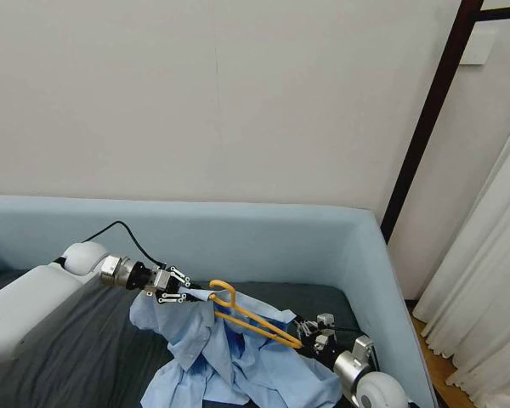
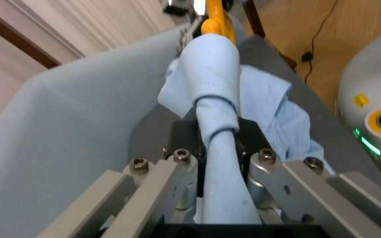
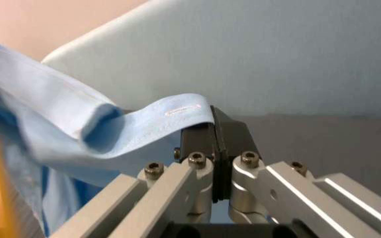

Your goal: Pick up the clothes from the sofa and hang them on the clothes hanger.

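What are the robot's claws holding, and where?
Both hold the blue shirt: the left claw pinches a rolled fold near the yellow hanger, the right claw a stitched edge strip.

Soft, even light falls throughout, leaving only faint shadows beneath the shirt (image 1: 268, 374) on the sofa (image 1: 263, 242).

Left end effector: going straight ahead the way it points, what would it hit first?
Probably the orange hanger, past the blue shirt that the left end effector grips; depth is unclear.
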You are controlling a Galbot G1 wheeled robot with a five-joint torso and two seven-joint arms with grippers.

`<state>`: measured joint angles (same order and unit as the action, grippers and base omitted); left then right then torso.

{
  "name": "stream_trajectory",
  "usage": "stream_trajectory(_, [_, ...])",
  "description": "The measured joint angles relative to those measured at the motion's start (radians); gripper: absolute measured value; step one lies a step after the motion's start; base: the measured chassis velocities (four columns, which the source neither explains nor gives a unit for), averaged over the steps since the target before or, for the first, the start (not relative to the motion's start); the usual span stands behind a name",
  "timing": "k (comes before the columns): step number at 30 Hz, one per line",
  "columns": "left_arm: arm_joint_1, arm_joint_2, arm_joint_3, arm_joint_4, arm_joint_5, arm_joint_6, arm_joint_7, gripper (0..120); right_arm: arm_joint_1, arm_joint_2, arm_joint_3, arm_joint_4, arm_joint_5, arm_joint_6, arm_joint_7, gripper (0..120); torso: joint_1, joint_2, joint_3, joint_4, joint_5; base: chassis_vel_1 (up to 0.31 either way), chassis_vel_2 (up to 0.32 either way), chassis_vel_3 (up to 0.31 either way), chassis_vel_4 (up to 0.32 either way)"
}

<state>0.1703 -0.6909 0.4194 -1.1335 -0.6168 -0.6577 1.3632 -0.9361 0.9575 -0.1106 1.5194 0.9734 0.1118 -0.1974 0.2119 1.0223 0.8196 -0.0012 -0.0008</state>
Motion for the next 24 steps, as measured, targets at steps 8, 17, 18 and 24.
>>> stream_trajectory(8, [-0.015, -0.011, -0.009, 0.025, 0.062, -0.005, -0.049, 8, -0.019, -0.043, 0.001, 0.079, 0.009, -0.004, 0.019, 0, 0.0, 0.0, 0.0, 0.0, -0.0001, 0.0, 0.0, 0.0, 0.0])
stream_trajectory(17, [-0.029, -0.016, -0.024, 0.023, 0.126, -0.005, -0.067, 8, -0.009, -0.06, 0.02, 0.071, 0.005, -0.01, 0.033, 0, 0.0, 0.0, 0.0, -0.0002, 0.0, 0.0, 0.0, 0.0, 0.0])
stream_trajectory(18, [-0.03, -0.016, -0.025, 0.023, 0.13, -0.005, -0.072, 8, -0.01, -0.063, 0.022, 0.074, 0.007, -0.012, 0.035, 0, 0.0, 0.0, 0.0, -0.0001, -0.0001, 0.0, 0.0, 0.0, 0.0])
stream_trajectory(24, [-0.036, -0.018, -0.037, 0.027, 0.165, -0.003, -0.093, 8, -0.013, -0.078, 0.031, 0.079, 0.01, -0.015, 0.038, 0, 0.0, 0.0, 0.0, -0.0001, 0.0, 0.0, 0.0, 0.0, 0.0])
